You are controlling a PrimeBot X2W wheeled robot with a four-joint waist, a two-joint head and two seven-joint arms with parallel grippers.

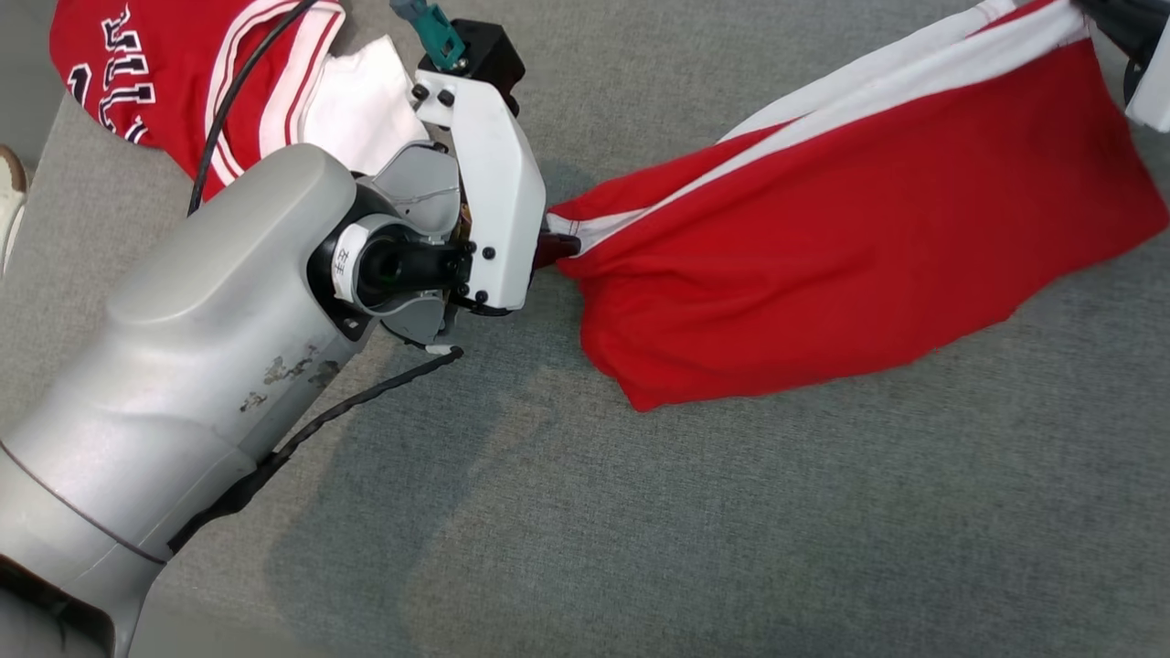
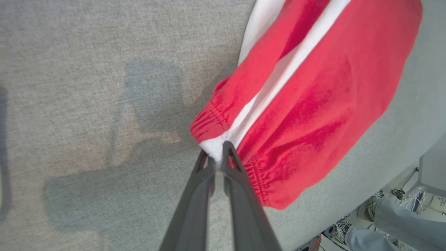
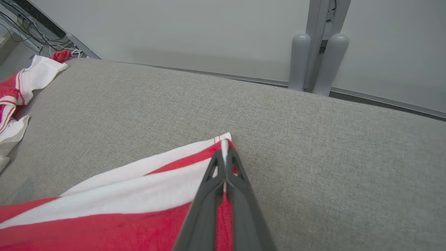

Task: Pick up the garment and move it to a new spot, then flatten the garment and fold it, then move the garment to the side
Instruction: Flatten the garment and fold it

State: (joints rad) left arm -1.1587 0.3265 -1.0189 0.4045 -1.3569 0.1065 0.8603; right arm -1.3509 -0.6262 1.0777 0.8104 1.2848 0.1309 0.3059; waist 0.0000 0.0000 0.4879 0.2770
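Left fingers [image 2: 239,181] and right fingers [image 3: 237,184] grip opposite garment [image 1: 868,228] edges; bare cushion [image 1: 640,530] lies around.

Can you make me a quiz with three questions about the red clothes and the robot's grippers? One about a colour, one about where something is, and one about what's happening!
1. What colour are the stripes on the red shorts?
A. blue
B. white
C. yellow

2. Where is the jersey in the head view?
A. at the upper left
B. under the shorts
C. at the lower right

3. What are the left gripper and the right gripper doing?
A. both open above the shorts
B. both holding the jersey
C. both shut on the shorts, one at each end

Answers:
1 B: white bands run along the red cloth.
2 A: it lies bunched there on the grey surface.
3 C: each wrist view shows that gripper's fingers pinching an edge of the shorts.
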